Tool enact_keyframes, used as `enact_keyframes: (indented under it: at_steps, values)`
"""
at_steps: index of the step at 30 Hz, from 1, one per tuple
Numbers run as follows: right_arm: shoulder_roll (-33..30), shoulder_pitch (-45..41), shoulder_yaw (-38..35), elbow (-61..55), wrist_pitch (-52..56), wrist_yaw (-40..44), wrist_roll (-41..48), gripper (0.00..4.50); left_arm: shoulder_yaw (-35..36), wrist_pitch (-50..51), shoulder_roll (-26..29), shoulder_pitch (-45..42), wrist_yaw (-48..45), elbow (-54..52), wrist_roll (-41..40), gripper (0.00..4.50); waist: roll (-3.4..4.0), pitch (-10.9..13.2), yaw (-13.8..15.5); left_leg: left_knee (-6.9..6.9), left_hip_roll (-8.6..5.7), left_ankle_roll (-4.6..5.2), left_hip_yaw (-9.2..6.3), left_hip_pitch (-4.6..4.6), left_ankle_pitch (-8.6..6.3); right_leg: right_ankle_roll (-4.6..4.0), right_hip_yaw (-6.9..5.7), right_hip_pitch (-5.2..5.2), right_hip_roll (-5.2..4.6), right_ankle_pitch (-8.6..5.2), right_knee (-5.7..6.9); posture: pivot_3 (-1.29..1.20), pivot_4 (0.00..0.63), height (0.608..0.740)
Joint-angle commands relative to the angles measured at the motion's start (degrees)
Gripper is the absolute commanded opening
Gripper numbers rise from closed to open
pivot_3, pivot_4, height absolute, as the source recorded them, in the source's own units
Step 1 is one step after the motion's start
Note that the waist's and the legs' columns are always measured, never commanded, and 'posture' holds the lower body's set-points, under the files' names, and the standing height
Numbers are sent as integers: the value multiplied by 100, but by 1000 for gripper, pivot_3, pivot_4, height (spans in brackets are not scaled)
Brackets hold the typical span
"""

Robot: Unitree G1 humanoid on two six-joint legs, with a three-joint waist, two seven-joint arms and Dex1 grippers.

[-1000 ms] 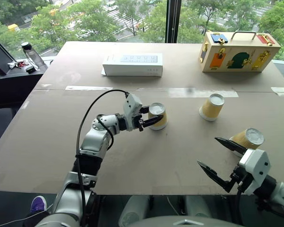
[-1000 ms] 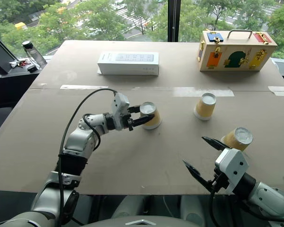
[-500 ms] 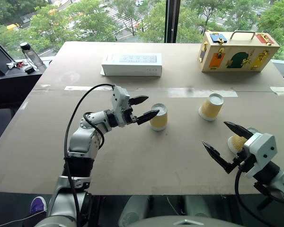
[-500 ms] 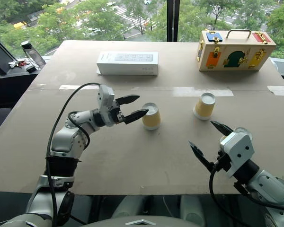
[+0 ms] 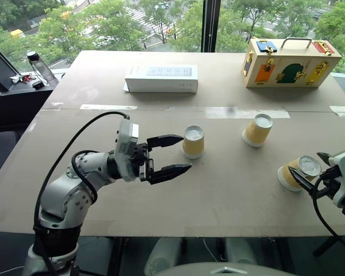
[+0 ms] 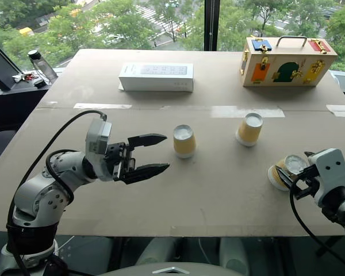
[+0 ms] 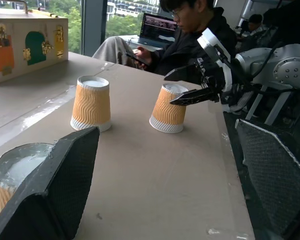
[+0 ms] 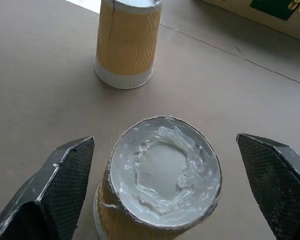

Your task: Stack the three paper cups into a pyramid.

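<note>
Three yellow-orange ribbed paper cups stand upside down on the table, apart from one another. One cup (image 5: 193, 142) is near the middle, a second (image 5: 257, 130) to its right and farther back, and a third (image 5: 299, 172) near the front right. My left gripper (image 6: 167, 152) is open and empty, pointing at the middle cup from its left with a small gap. My right gripper (image 8: 165, 139) is open, and its fingers (image 8: 55, 185) stand wide on either side of the third cup (image 8: 165, 175) without touching it.
A white flat box (image 5: 161, 78) and a wooden latch box (image 5: 288, 62) stand at the table's far side. A bottle (image 5: 39, 66) is on the side desk at the left. A person (image 7: 190, 30) sits past the table's right end.
My left gripper let go of the middle cup, opened and drew back toward me. My right gripper swung right and forward until its open fingers straddled the front right cup.
</note>
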Motion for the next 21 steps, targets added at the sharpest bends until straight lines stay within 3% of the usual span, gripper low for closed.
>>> enact_keyframes:
  at_steps: [1,10,12,17,21]
  values:
    - [110,10,-370,-124,86,-36,246,4500,91,-70,143,120,-252,-226,-218,4480,1,1,1,0,0,0,3,0,0,0,3,0,1,0,0,0,150,740]
    - [281,17,-248,27,88,44,434,4500,-8,7,479,260,-714,-253,-362,4480,2,1,17,0,0,3,4,0,-2,-18,1,0,3,-11,-1,0,150,740]
    - [333,12,-189,142,20,41,383,3983,-20,-83,567,341,-882,-237,-280,4500,1,1,13,0,0,3,4,0,-2,-19,2,0,2,-11,-1,0,150,740]
    - [395,-10,-145,186,-155,100,394,2050,40,-232,618,477,-1005,-151,-211,4500,4,3,16,0,1,4,7,0,-2,-20,5,-1,0,-12,-2,0,150,740]
    - [293,-195,-6,-198,-214,366,728,2050,139,-693,389,748,-810,-59,96,4500,7,5,7,0,1,5,7,0,-3,-20,5,-2,-4,-13,-2,0,150,740]
